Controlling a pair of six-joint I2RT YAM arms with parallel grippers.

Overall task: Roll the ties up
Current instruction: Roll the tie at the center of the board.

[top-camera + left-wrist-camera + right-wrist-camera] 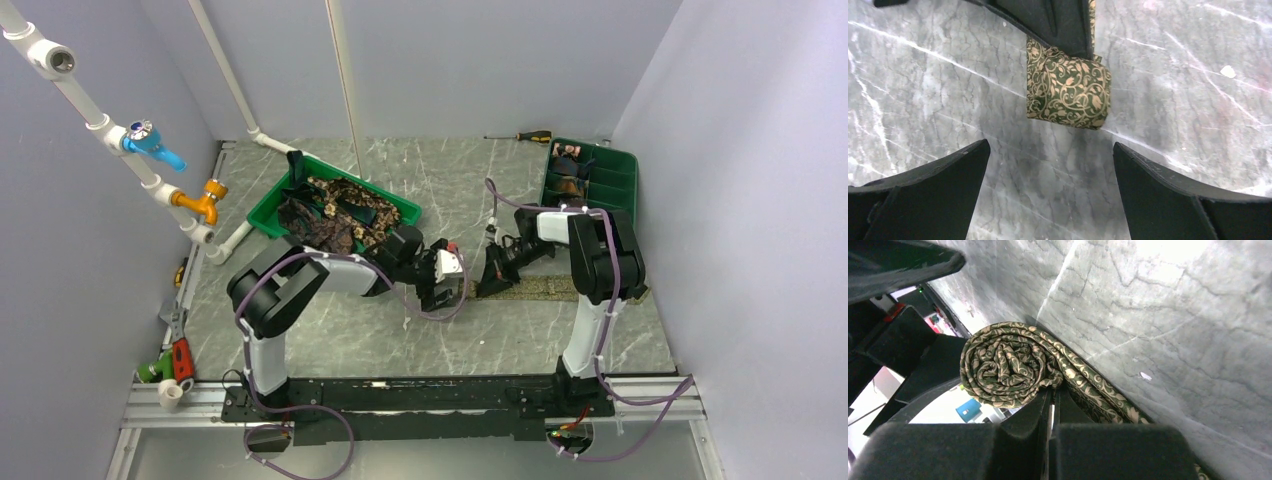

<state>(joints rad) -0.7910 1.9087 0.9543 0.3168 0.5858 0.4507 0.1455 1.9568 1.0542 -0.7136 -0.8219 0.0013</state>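
We see one tie [1068, 90], dark green with a gold leaf-and-vine print, partly rolled. Its coil [1008, 367] lies on its side on the bench [400, 340], ahead of the spread left fingers [938, 185] and apart from them. The closed right fingers [1023, 425] meet the coil at the spot where the unrolled strip [545, 288] leaves it. That strip lies flat on the bench and runs back beneath the right fingers. Well beyond the left fingers we find a loose heap of ties [335, 215], tan-speckled and dark, tangled together. Well beyond the right fingers sit small coiled ties [570, 185], brownish and dark, too small for us to tell their patterns.
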